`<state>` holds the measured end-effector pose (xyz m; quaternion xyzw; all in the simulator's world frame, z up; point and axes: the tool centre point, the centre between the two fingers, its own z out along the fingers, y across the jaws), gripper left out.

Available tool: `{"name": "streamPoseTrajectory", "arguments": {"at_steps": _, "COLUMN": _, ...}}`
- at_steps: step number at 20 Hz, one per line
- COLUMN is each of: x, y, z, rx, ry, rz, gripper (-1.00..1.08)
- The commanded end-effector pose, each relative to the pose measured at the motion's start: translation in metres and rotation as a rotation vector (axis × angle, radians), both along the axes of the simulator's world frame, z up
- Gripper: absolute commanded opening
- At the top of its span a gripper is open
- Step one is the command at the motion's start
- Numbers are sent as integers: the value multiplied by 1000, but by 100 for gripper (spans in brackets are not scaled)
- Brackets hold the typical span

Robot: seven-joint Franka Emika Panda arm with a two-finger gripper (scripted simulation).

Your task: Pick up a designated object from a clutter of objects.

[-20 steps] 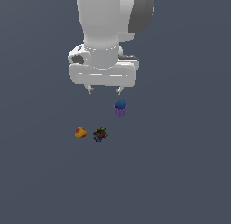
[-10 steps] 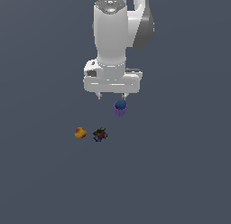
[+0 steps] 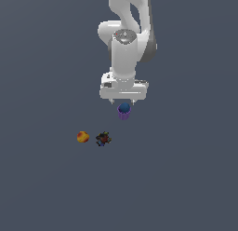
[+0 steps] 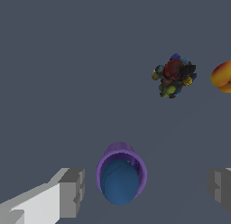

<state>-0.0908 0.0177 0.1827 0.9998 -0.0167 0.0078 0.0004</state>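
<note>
The purple ribbed cup with the dark blue ball on top stands upright on the grey floor, and shows close up in the wrist view. My gripper hangs just above and behind it, open and empty. In the wrist view the gripper has one fingertip on each side of the cup, apart from it. The orange-yellow ball and the dark multicoloured lumpy object lie side by side toward the exterior view's left, nearer the camera.
The lumpy object and the orange-yellow ball also show in the wrist view, well away from the fingers. The plain grey floor surrounds everything.
The arm has moved toward the exterior view's right and lowered, bringing the open gripper over the purple cup. The three objects have not moved.
</note>
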Motion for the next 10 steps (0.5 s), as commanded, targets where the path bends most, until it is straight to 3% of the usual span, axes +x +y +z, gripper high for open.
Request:
{"name": "streamPoseTrajectory", "arguments": {"at_steps": 1, "x": -16, "y": 5, "z": -15, "rx": 1, "ry": 4, "rz": 2, "gripper": 100}}
{"name": "streamPoseTrajectory", "arguments": {"at_steps": 10, "x": -52, "y": 15, "z": -45, "rx": 1, "ry": 14, "rz": 7, "gripper": 100}}
